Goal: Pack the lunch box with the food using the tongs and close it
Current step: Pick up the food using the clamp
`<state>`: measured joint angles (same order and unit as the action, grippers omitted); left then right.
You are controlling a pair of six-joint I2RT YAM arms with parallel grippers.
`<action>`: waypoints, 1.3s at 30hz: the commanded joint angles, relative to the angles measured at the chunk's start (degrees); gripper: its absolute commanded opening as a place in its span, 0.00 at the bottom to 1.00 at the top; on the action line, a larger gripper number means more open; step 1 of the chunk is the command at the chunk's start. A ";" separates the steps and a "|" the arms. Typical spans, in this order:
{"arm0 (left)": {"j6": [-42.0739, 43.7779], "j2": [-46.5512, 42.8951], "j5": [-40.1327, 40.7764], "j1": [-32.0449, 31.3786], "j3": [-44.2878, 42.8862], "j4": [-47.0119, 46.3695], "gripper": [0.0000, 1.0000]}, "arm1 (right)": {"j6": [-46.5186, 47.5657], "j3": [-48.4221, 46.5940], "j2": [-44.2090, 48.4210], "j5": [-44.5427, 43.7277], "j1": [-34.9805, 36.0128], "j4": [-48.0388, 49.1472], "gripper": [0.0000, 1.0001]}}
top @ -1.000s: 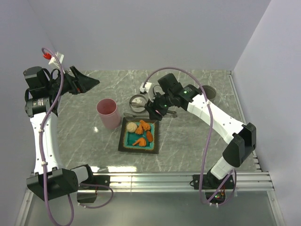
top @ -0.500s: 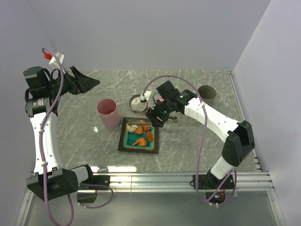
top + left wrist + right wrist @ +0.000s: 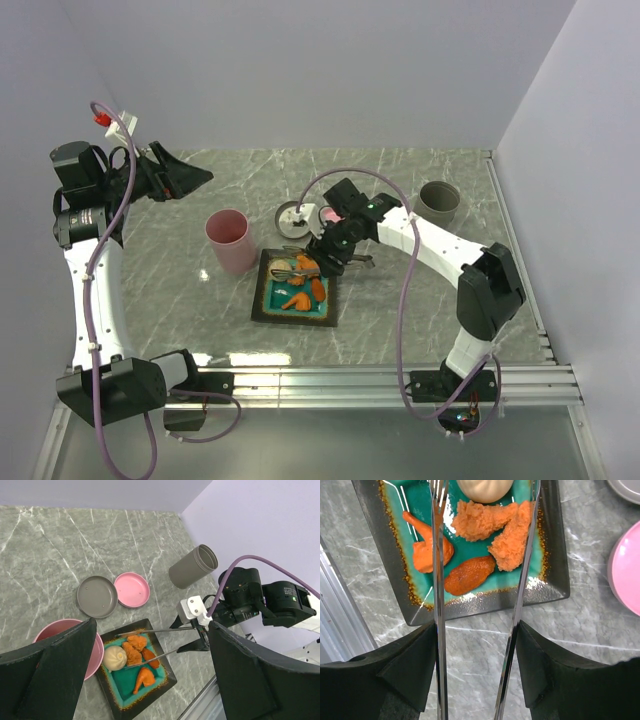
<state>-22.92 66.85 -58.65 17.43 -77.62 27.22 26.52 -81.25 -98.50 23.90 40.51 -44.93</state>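
Note:
The food [image 3: 492,527] lies on a teal plate with a dark rim [image 3: 485,600]: a pale bun [image 3: 115,658], orange fried chunks, a drumstick [image 3: 427,550] and a red-brown piece [image 3: 469,574]. My right gripper [image 3: 477,650] is part open around the tongs [image 3: 438,580], with a pad pressing on each arm. The tongs' [image 3: 295,268] spread tips reach over the plate and straddle the fried chunks. The pink lunch box [image 3: 230,240] stands open, left of the plate. Its pink lid [image 3: 132,589] lies behind the plate. My left gripper [image 3: 185,178] hangs open and empty, high at the back left.
A grey lid [image 3: 97,596] lies beside the pink one. A grey tumbler [image 3: 438,201] stands at the back right. The right arm [image 3: 430,235] stretches across the table behind the plate. A metal rail [image 3: 400,380] runs along the near edge.
The right arm has come down toward the plate, bringing the tongs' tips over the fried chunks. The left arm has stayed still.

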 commanded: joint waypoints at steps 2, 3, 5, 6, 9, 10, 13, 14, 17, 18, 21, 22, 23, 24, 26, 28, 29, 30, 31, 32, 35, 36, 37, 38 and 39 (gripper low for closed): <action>1.73 -0.67 -1.11 0.32 0.37 -1.12 0.99 | 1.25 -1.01 -1.43 1.50 1.15 0.81 0.67; 1.65 -0.84 -1.11 0.24 0.46 -1.29 0.99 | 1.25 -1.27 -1.78 1.50 1.15 0.72 0.66; 1.56 -0.93 -1.02 0.24 0.81 -1.47 0.99 | 1.43 -2.15 -2.22 1.41 1.24 0.37 0.66; 1.47 -1.02 -1.02 0.32 0.90 -1.56 0.99 | 1.60 -2.50 -2.57 1.32 1.50 0.37 0.66; 1.47 -0.93 -1.20 0.24 0.90 -1.56 0.99 | 1.86 -3.73 -3.36 0.97 1.67 -0.51 0.66; 1.56 -0.84 -1.11 0.32 0.81 -1.47 1.00 | 2.13 -4.35 -3.71 0.89 1.76 -0.77 0.65; 1.56 -0.75 -1.20 0.24 0.72 -1.47 0.99 | 2.74 -5.23 -4.60 0.27 2.03 -1.48 0.64; 1.47 -0.76 -1.20 0.24 0.72 -1.64 1.00 | 2.66 -5.32 -4.51 0.10 2.11 -1.48 0.64; 1.30 -0.67 -1.29 0.24 0.90 -1.91 0.99 | 2.48 -6.46 -4.33 -0.17 2.29 -1.74 0.64; 1.30 -0.58 -1.29 0.24 0.90 -1.82 0.99 | 2.39 -6.72 -4.25 -0.26 2.29 -2.00 0.64; 1.21 -0.41 -1.55 0.24 0.81 -1.82 0.99 | 2.57 -7.95 -4.77 -1.31 2.64 -3.32 0.64; 1.21 -0.40 -1.55 0.24 0.81 -1.82 0.99 | 3.00 -8.39 -4.95 -2.01 2.64 -3.59 0.64; 1.21 -0.40 -1.55 0.24 0.72 -1.82 1.00 | 3.27 -8.48 -5.21 -2.45 2.64 -3.85 0.64; 1.12 -0.32 -1.64 0.24 0.63 -1.82 0.99 | 3.62 -8.74 -5.39 -2.80 2.73 -4.37 0.64; 0.95 -0.32 -1.81 0.32 0.81 -2.00 0.99 | 4.50 -9.18 -5.74 -3.07 2.82 -4.90 0.64; 0.86 -0.32 -1.82 0.24 0.98 -2.26 1.00 | 5.37 -10.06 -6.00 -2.90 2.91 -5.87 0.64; 0.77 -0.32 -1.82 0.24 1.07 -2.26 0.99 | 5.64 -10.41 -6.26 -2.55 2.99 -6.22 0.64; 0.86 -0.23 -1.82 0.32 1.16 -2.35 0.99 | 5.82 -11.11 -6.44 -2.46 3.08 -6.83 0.64; 0.77 -0.32 -1.82 0.32 1.25 -2.35 0.99 | 6.34 -11.64 -6.70 -2.37 3.26 -7.19 0.64; 0.68 -0.23 -1.99 0.32 1.42 -2.52 0.99 | 6.52 -12.17 -7.23 -2.19 3.52 -7.54 0.64; 0.94 -0.23 -1.99 0.32 1.43 -2.09 0.99 | 7.49 -14.54 -8.55 -1.93 3.96 -9.47 0.63; 1.29 -0.32 -1.82 0.24 1.25 -1.83 0.99 | 7.49 -15.33 -8.90 -1.93 4.31 -10.00 0.63; 1.64 -0.14 -1.64 0.24 0.99 -1.13 0.99 | 7.66 -15.69 -9.25 -2.01 4.31 -10.35 0.62; 1.82 -0.05 -1.12 0.24 0.72 -0.86 0.99 | 7.58 -16.21 -9.78 -2.02 4.49 -10.53 0.62; 2.00 0.12 -1.20 0.32 0.46 -0.68 0.99 | 7.49 -16.91 -10.04 -2.02 4.66 -10.88 0.61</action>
<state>-22.11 67.05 -59.09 17.43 -76.18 27.29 32.88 -94.67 -107.55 21.61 44.23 -53.67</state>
